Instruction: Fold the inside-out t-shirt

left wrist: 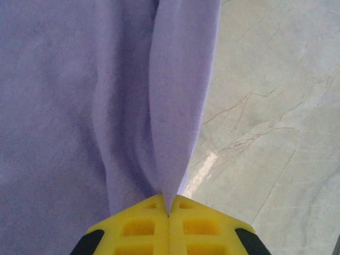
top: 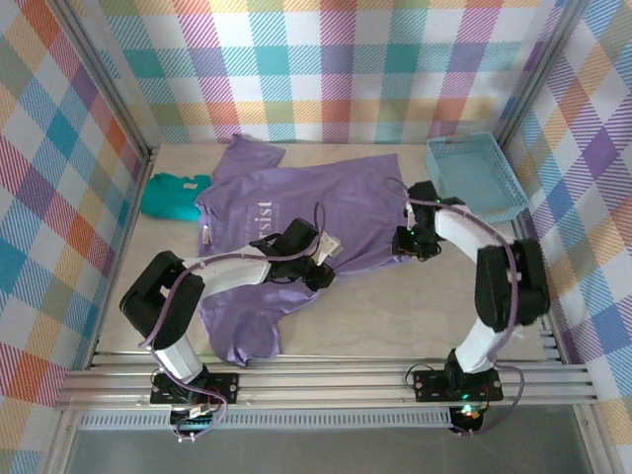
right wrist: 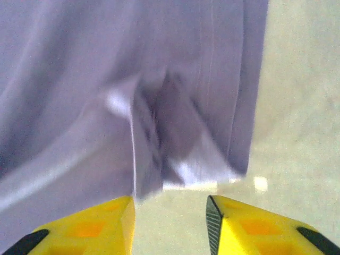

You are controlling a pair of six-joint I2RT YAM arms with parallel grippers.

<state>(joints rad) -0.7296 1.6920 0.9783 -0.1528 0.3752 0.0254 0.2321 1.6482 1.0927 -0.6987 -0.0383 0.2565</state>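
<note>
The pale, marble-veined counter [top: 395, 316] carries three things. A lavender-purple soft fabric t-shirt [top: 296, 212] lies rumpled across the middle. A teal-green folded garment [top: 173, 196] sits at ten o'clock, just beside the shirt. A light-blue plastic mesh basket [top: 476, 176] stands at two o'clock.

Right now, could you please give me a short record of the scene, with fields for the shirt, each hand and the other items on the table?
t-shirt: lavender, spread rumpled across the table, white lettering showing
left hand: shut, pinching a fold of the t-shirt near its edge
right hand: open, the t-shirt's hem just ahead, nothing held
teal garment: far left, beside the t-shirt
blue basket: far right corner
</note>
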